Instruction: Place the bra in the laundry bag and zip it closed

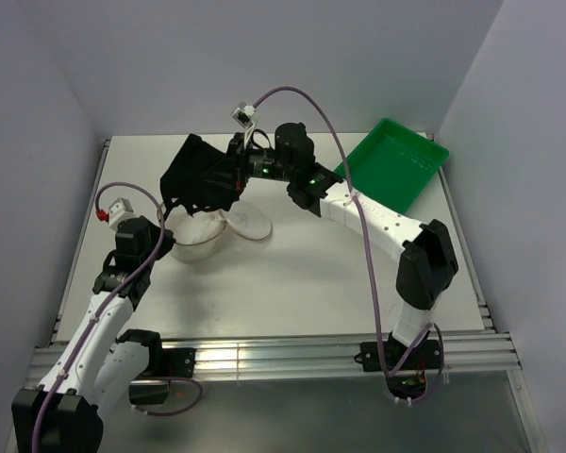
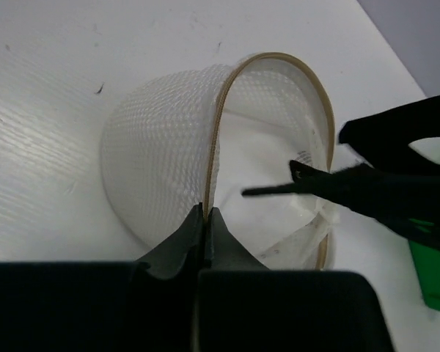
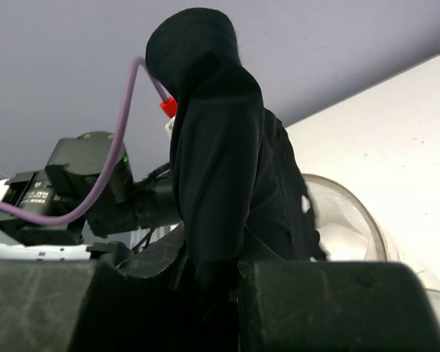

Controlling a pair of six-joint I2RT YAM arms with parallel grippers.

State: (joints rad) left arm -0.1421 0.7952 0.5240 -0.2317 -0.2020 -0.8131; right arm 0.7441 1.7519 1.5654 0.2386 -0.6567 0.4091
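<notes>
The laundry bag (image 1: pixel 205 239) stands upright on the table, white mesh with a tan rim, its round opening facing up and its lid flap (image 1: pixel 250 225) lying flat. My left gripper (image 1: pixel 176 238) is shut on the tan rim; in the left wrist view both jaws pinch the laundry bag (image 2: pixel 161 147) at its edge, where the left gripper (image 2: pixel 206 211) meets it. The black bra (image 1: pixel 191 175) hangs above the bag, with my right gripper (image 1: pixel 224 176) shut on it. In the right wrist view the bra (image 3: pixel 220 147) rises from the right gripper (image 3: pixel 216 264).
A green plastic tray (image 1: pixel 396 160) sits at the back right of the table, and its corner (image 2: pixel 433 282) shows in the left wrist view. Walls stand close on the left, back and right. Purple cables loop over both arms.
</notes>
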